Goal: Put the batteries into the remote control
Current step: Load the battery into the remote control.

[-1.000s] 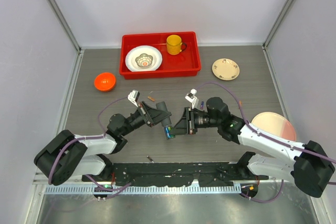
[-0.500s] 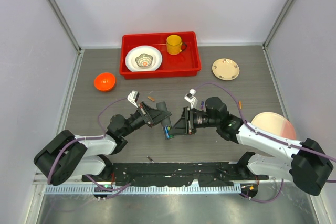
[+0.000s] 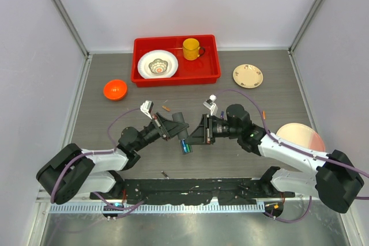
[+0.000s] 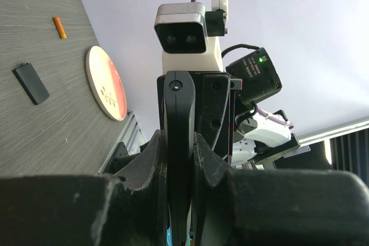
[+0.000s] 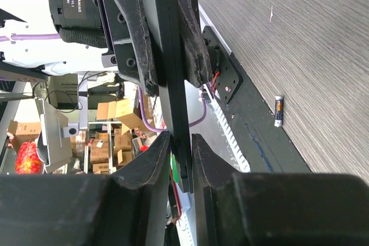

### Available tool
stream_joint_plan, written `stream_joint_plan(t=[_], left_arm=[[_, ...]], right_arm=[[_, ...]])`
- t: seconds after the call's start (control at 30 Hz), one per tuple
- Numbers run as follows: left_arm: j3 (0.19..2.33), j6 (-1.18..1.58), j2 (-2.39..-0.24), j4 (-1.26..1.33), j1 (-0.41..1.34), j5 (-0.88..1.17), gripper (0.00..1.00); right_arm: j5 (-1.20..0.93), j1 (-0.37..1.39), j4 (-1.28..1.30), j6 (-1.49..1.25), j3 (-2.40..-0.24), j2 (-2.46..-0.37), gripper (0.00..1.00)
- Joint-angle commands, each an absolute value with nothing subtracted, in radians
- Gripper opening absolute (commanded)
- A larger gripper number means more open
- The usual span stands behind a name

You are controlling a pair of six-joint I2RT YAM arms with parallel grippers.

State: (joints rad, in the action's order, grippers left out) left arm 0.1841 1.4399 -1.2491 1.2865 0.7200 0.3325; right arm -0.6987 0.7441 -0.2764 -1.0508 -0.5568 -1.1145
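right gripper (image 3: 193,135) shifting slightly toward left gripper (image 3: 175,128), both clamping remote control (image 4: 179,113) on edge above table (image 3: 259,142), stray batteries (image 3: 166,108) lying on table, red tray (image 3: 214,67) holding white dish (image 3: 157,64) and yellow mug (image 3: 191,49)

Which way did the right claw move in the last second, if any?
Yes, slightly: right claw crept toward the red tray in the top view.

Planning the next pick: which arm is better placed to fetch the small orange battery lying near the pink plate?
Right, probably. The small orange cylindrical battery lies beside the right arm, while the left gripper has its jaws clamped on the slim black plastic remote control.
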Motion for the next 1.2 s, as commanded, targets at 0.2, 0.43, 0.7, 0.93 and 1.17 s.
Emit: stream_joint_plan(t=[0.2,0.43,0.7,0.93,1.17], left_arm=[[0.176,1.431,-1.238,1.546,0.759,0.411,0.0],[0.196,1.43,-1.259,1.546,0.758,0.416,0.0],[0.195,1.411,-1.253,1.522,0.758,0.344,0.0],[0.201,1.376,-1.2,1.362,0.758,0.252,0.0],[0.212,1.342,-1.138,1.253,0.759,0.218,0.0]], right_arm=[[-0.657,0.715,-0.351,-1.003,-0.624,-1.088,0.43],[-0.699,0.729,-0.282,-0.965,-0.646,-1.086,0.48],[-0.719,0.744,-0.19,-0.907,-0.647,-1.088,0.5],[-0.715,0.744,-0.184,-0.911,-0.63,-1.077,0.55],[-0.724,0.747,-0.201,-0.917,-0.635,-1.101,0.48]])
